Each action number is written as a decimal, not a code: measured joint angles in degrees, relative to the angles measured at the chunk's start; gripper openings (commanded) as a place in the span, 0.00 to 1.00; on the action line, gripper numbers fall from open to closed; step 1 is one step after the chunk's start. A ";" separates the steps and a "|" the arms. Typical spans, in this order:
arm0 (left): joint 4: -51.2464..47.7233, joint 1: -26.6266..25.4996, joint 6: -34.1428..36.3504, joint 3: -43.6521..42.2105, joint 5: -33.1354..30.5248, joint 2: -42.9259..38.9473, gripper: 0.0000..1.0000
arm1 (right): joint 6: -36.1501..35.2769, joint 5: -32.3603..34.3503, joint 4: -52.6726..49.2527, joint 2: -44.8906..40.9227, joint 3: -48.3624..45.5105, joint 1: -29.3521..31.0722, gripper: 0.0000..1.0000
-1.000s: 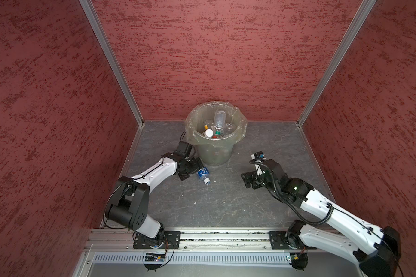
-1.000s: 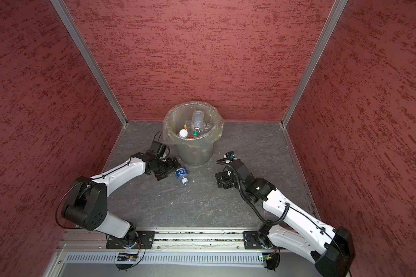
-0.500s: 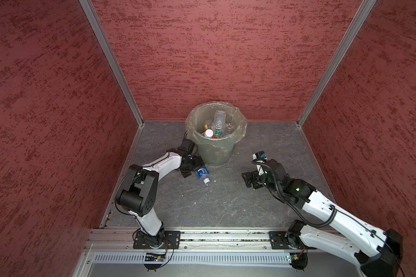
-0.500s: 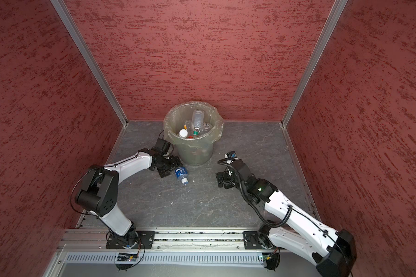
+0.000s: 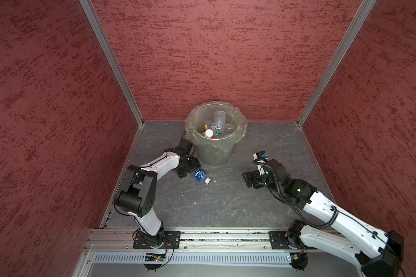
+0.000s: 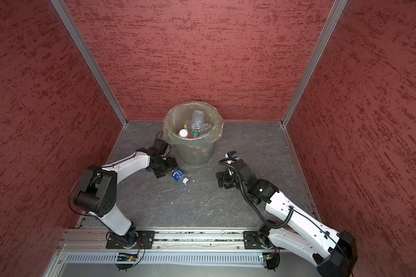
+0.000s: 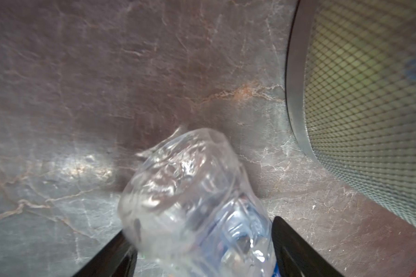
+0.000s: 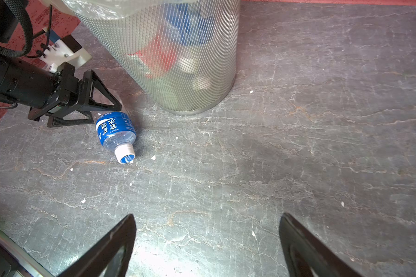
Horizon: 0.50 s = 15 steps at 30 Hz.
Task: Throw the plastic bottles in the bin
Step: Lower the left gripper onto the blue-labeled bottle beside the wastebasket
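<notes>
Between the jaws of the left tool (image 8: 106, 114) lies the clear base of a blue-labelled plastic bottle (image 8: 115, 129), flat on the bench (image 8: 298, 144), its cap pointing away from that tool. The jaws sit close on both sides, but I cannot tell whether they pinch it. Just beside this tool stands the bin (image 5: 214, 148), with more bottles (image 5: 218, 120) inside. My right tool (image 8: 206, 217) is spread wide, well apart from both.
</notes>
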 measured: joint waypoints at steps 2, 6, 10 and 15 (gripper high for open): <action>0.13 -0.11 -0.09 -0.44 0.20 -0.02 0.85 | 0.00 0.00 0.00 -0.02 0.00 0.00 0.94; 1.29 -0.85 -1.68 -2.95 1.46 -0.59 0.85 | 0.13 0.00 0.00 -0.13 0.00 0.00 0.93; 2.14 -1.73 -3.78 -5.46 2.56 -1.95 0.79 | 0.22 0.00 0.00 -0.20 0.00 0.00 0.93; 2.80 -1.97 -4.96 -5.95 2.95 -2.27 0.71 | 0.22 0.00 -0.02 -0.22 0.00 0.00 0.93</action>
